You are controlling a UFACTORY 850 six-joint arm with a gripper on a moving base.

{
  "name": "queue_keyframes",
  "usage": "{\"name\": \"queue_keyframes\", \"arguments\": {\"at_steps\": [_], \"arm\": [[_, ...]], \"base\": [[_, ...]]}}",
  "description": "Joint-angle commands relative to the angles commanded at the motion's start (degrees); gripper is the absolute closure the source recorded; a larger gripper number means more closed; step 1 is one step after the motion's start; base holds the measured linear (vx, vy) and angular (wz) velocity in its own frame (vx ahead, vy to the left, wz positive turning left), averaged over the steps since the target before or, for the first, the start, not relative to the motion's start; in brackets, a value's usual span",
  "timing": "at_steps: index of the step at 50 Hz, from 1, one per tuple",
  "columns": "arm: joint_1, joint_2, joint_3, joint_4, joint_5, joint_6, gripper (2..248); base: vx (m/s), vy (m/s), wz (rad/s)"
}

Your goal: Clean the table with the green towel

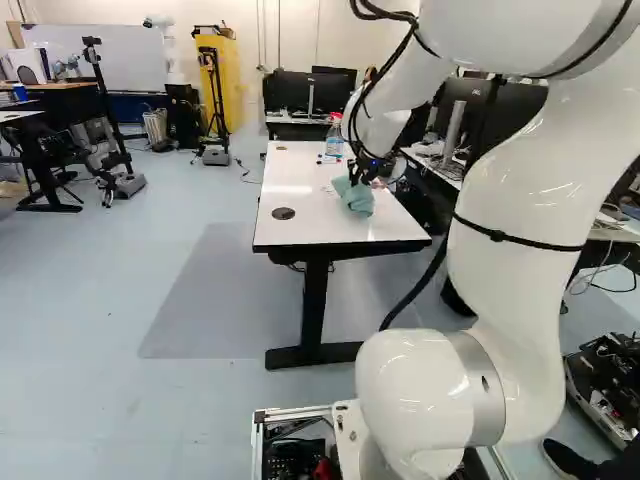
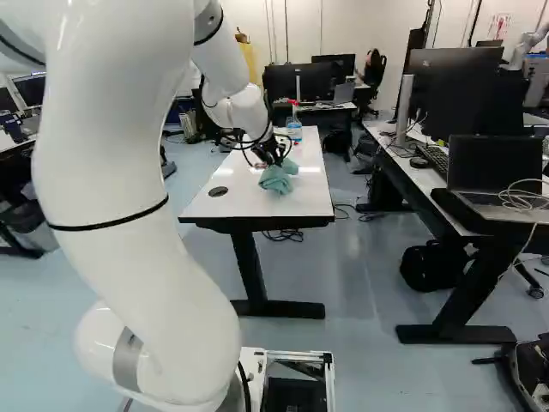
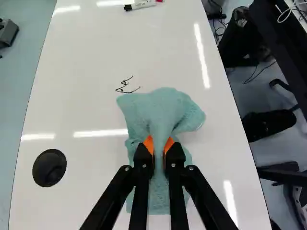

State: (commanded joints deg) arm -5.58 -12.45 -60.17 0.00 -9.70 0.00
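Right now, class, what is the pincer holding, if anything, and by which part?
The pincer holds the green towel by a bunched fold near its middle, pinched between both orange pads.

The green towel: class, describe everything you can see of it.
The towel is pale blue-green, soft-looking cloth, bunched and creased. The gripper pinches its middle into a raised ridge between two orange pads; the rest spreads loosely around, seemingly resting on the white table, beside a black scribble.
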Motion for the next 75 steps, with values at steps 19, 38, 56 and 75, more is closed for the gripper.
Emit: {"name": "queue_keyframes", "arguments": {"at_steps": [19, 38, 56, 75], "arm": [[2.5, -4.2, -4.9, 0.0, 0.0, 0.0, 207], [3.5, -6.0, -7.0, 0.0, 0.0, 0.0, 207], [3.5, -8.1, -7.2, 0.0, 0.0, 0.0, 207], [3.5, -10.8, -7.7, 0.0, 0.0, 0.0, 207]], "base": [[0.0, 0.0, 0.0], [0.0, 0.0, 0.0], [0.0, 0.0, 0.0], [0.0, 0.0, 0.0]]}}
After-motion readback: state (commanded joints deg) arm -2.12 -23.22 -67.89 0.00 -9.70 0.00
